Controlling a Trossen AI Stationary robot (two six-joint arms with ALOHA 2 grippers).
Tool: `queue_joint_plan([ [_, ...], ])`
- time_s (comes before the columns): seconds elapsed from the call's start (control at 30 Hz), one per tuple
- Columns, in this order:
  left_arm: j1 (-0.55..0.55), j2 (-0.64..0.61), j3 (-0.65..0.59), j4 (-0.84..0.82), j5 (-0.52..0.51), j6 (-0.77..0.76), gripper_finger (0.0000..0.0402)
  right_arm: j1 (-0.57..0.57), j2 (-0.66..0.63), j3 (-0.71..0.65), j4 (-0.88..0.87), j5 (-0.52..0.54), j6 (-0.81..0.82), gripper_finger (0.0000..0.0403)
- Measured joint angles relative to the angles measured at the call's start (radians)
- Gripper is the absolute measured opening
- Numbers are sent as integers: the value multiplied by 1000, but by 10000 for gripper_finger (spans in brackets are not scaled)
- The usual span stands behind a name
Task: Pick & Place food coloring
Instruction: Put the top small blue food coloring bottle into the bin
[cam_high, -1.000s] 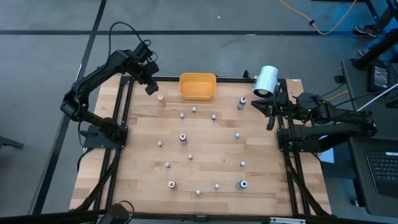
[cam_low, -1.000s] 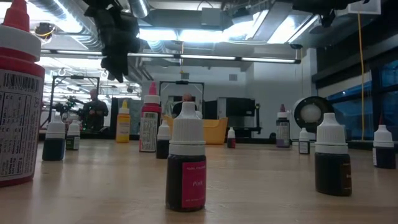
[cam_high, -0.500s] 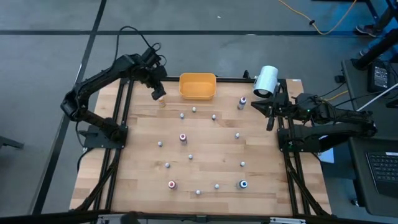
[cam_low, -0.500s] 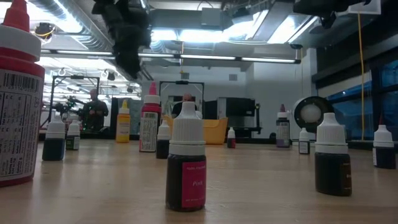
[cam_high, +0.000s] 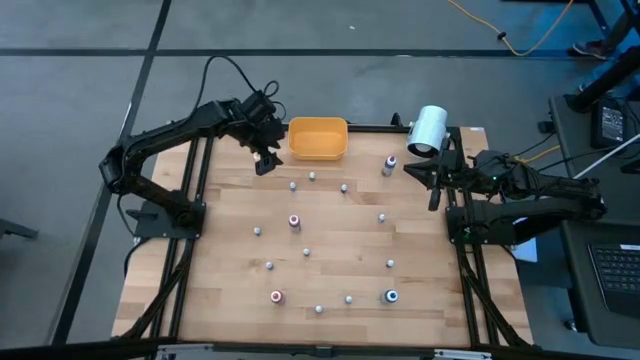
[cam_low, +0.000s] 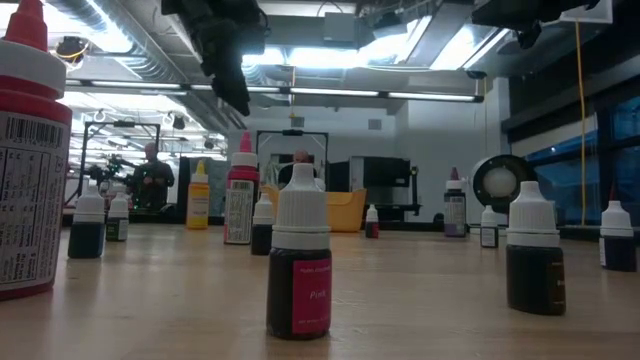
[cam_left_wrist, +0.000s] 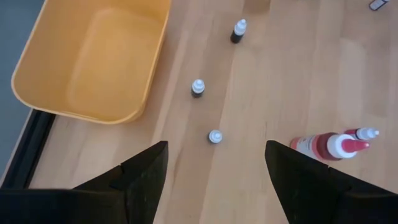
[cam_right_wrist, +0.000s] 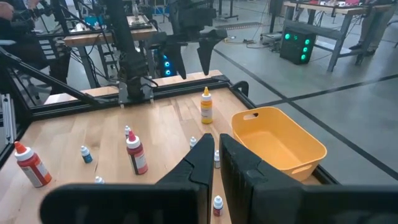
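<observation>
Bottles: tiny plastic food coloring bottles are scattered on the wood table, all outside the orange plastic bowl (seen bare).
Left gripper: held apart, empty, beside the bowl.
Right gripper: pressed together, parked aside.
Progress: nothing placed yet.
</observation>
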Motion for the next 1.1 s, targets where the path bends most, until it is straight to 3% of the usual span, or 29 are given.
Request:
queue_joint_plan([
  [0.23, -5, 22, 0, -1, -2, -22, 265, 0, 0, 0, 0, 0, 1, 30],
  [0.63, -84, 244, -29, 0, 15, 26, 265, -38, 0, 0, 1, 0, 9, 30],
  [1.1, -109, 392, -29, 90, -15, 56, 265, -38, 0, 0, 1, 0, 5, 30],
])
